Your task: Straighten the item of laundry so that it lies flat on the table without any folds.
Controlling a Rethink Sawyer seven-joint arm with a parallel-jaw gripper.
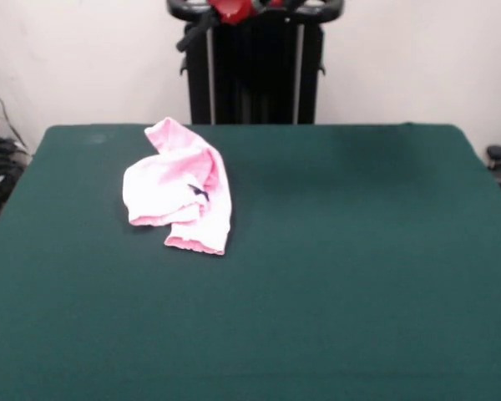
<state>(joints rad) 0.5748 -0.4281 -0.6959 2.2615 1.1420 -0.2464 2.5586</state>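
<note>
Lying crumpled, folded over itself: pink baby pants [182, 187] | upper left of green tabletop [359, 251] | end effector state: cannot tell

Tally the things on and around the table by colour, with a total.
Pink: 1, the baby pants, crumpled.
Green: 1, the table.
Black and red: 1, the robot pedestal.
Total: 3.

Place: I see a lab test cell.
Signs: green felt table [359, 276], robot pedestal [255, 71], bare wall [417, 63], loose cables [2, 159].
</note>
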